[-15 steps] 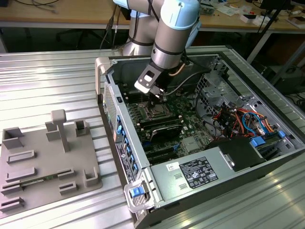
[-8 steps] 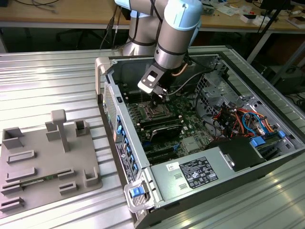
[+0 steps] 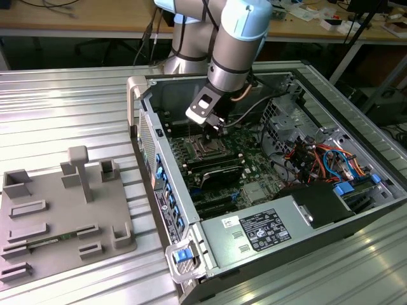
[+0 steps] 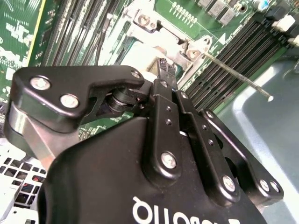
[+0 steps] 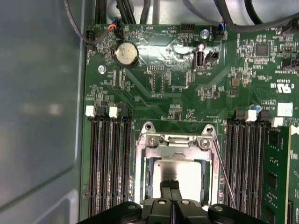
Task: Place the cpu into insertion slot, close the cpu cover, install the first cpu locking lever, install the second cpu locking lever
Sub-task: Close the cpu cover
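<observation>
Lying flat in its socket on the motherboard [image 5: 163,84], the cpu [image 5: 191,175] faces its metal top straight up. It is square, so no side reads as longer. Its edges run parallel to the memory slots [image 5: 110,163] that flank the socket on both sides. The top is a plain silvery grey with a dull sheen.

The cpu cover [image 5: 180,148], a thin silvery frame, lies down around the cpu, which shows through the frame's square opening. The screwed end of the frame points toward the coin battery [image 5: 126,54].

The gripper [image 5: 170,183] hangs directly over the cpu, at the edge far from that screwed end. Its two black fingers are pressed together with nothing between them. I cannot tell whether the tips touch the metal.

Just beside the socket a thin wire lever [image 5: 223,170] rises at a slant. In the second wrist view its free end [image 4: 270,98] sticks out past the gripper [image 4: 166,70].

In the exterior view the gripper [image 3: 215,126] reaches down into the open computer case [image 3: 172,190], just above the frame's centre.
</observation>
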